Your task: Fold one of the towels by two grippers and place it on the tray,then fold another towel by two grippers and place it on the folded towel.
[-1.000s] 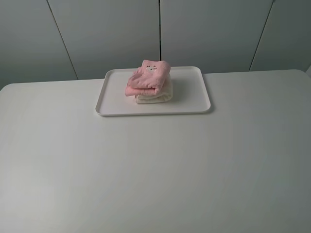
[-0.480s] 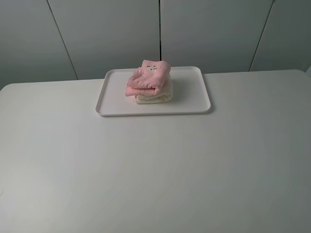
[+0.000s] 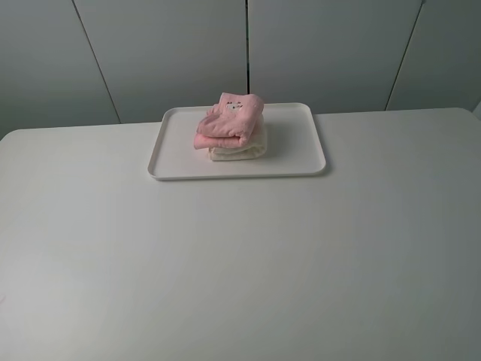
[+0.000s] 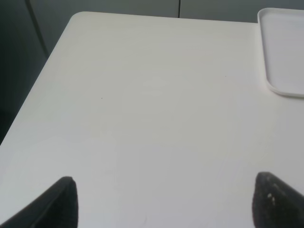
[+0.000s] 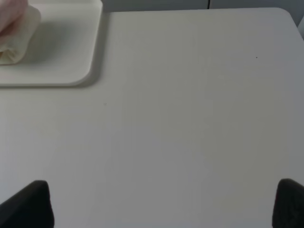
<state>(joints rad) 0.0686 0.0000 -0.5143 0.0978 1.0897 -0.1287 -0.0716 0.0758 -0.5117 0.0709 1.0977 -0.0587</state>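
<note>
2 towels stacked, pink towel [image 3: 229,120] over cream towel [image 3: 239,150], 1 tray [image 3: 294,143]; left gripper [image 4: 164,202] & right gripper [image 5: 164,204] both agape.

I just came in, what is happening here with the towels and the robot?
Nothing is being handled now. The pink towel lies folded on the folded cream-white towel, both on the white tray. The left gripper and right gripper are open, empty, over the bare table.

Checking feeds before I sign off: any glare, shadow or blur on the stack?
Exterior high: even light, no glare, pink towel sharp, soft shadow on the tray. Right wrist: cream towel blurred at the frame edge. Left wrist: only the tray corner, stack unseen.
</note>
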